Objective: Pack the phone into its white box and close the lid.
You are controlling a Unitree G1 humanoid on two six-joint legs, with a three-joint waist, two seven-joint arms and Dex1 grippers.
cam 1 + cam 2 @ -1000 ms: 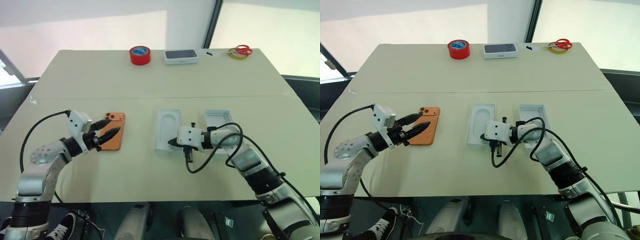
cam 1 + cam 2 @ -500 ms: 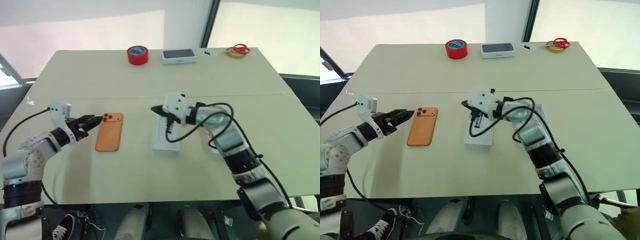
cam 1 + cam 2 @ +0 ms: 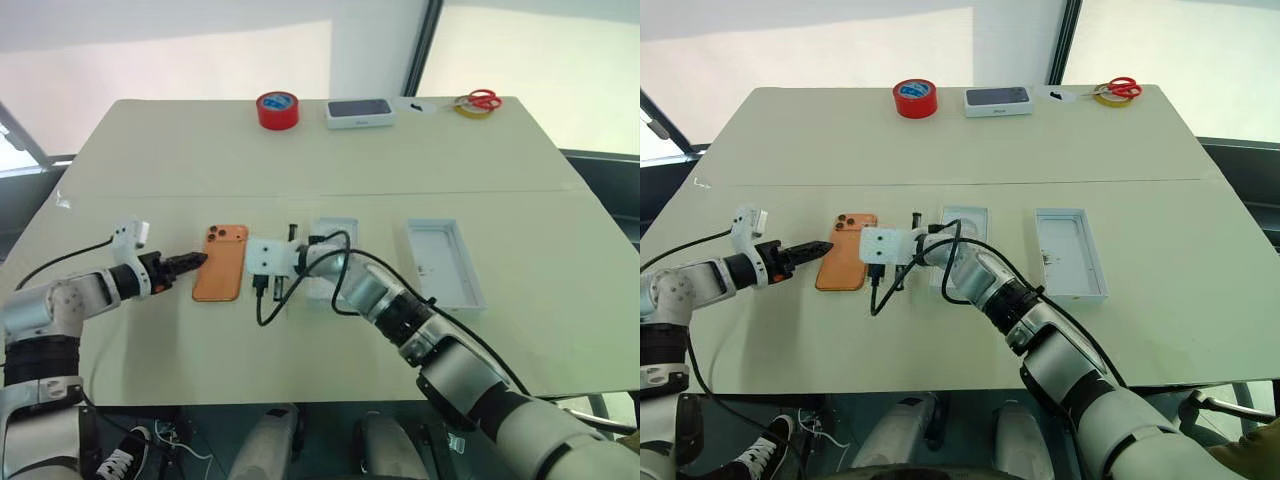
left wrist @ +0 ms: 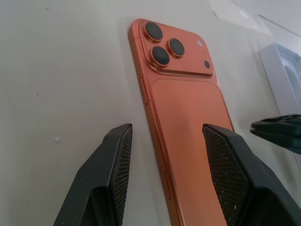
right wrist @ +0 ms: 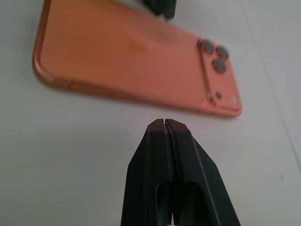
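An orange slab smartphone with rounded corners (image 3: 221,262) lies face down on the pale tabletop (image 3: 300,160), flanked by both robot arms. The left gripper (image 3: 192,261) sits at its nine o'clock side, its black fingers (image 4: 225,165) apart and straddling the phone's near long edge without visibly touching it. The right gripper (image 5: 165,123), fingers pressed together and empty, points at the phone from its three o'clock side, just short of the other long edge.

The phone's long axis runs from twelve to six o'clock on the table, its three-lens camera cluster (image 4: 164,44) at the twelve o'clock end, towards the far edge. It looks rigid, fairly dense and smooth-sided, so likely slippery; lying flat, it offers little to pinch. A grip across its two long edges near mid-length seems soundest, perhaps after one edge is tipped up.

A shallow white tray with a moulded recess (image 3: 967,224) sits just past the right wrist at the phone's three o'clock; a second shallow white rectangular tray (image 3: 1069,254) lies farther in the same direction, well apart. Which is the box and which the lid cannot be told.
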